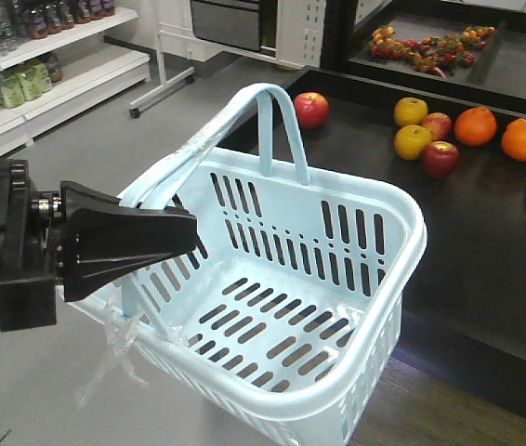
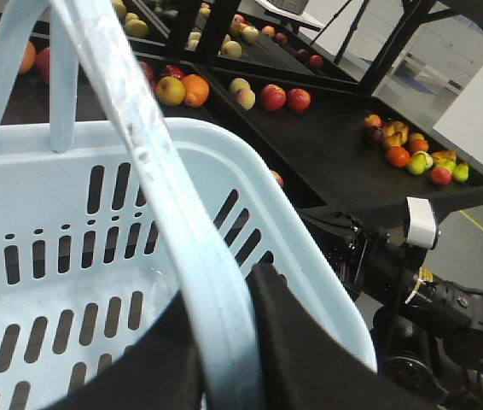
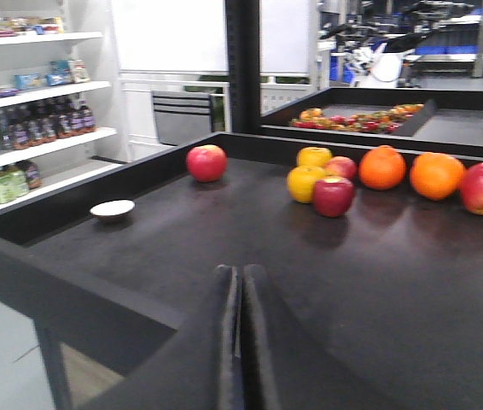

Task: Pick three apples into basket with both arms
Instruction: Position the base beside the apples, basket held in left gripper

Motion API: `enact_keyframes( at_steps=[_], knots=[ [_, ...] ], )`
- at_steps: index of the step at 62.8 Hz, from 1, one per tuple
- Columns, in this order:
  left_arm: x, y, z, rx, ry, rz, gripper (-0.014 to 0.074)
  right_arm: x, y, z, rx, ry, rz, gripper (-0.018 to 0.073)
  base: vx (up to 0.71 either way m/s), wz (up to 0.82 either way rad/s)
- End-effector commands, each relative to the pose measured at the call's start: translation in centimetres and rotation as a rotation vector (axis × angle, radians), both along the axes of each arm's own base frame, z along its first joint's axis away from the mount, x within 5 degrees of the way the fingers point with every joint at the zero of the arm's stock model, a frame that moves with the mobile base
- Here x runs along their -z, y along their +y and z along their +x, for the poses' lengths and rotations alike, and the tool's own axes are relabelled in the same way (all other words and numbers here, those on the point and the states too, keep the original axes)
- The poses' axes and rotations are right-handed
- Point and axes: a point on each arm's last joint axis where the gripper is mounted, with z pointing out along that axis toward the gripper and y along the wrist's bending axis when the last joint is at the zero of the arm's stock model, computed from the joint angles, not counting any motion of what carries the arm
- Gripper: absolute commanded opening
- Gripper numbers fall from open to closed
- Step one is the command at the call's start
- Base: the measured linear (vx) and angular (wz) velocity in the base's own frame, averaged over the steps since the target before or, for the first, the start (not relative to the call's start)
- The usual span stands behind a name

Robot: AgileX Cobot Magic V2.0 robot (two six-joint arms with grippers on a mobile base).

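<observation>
Left gripper [image 1: 187, 240] pinches both handles [image 2: 173, 222] of the basket [image 1: 412, 232], hanging it empty beside the table [image 3: 182, 256], likely as a drop point. Right gripper [image 3: 241, 286]: fingers pressed together, empty, facing the apples [image 3: 334, 196] on the table; none picked yet.

Front view looks down across the basket [image 1: 404, 212] toward the worktop [image 1: 486, 255]. Left wrist view sits hard against the basket (very close). Right wrist view skims the same worktop, low.

likely a grocery shop: bottle-stocked shelves [image 3: 38, 147], black fruit display tables [image 3: 182, 248].
</observation>
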Motion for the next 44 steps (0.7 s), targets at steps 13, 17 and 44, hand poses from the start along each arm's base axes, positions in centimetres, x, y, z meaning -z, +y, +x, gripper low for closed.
enact_keyframes(
  at_steps=[13,17,44],
  knots=[
    [-1.43,0.22,-0.48,-0.016,-0.041,-0.023,-0.0007,-0.26,0.13,-0.03,-0.012,-0.069,-0.011,-0.0004,0.08,-0.36],
    [-1.43,0.22,-0.48,-0.016,-0.041,-0.023,-0.0007,-0.26,0.13,-0.03,-0.012,-0.069,-0.011,-0.0004,0.08,-0.36],
    [-1.43,0.22,-0.48,-0.016,-0.041,-0.023,-0.0007,-0.26,0.13,-0.03,-0.012,-0.069,-0.011,-0.0004,0.07,-0.42]
  ],
)
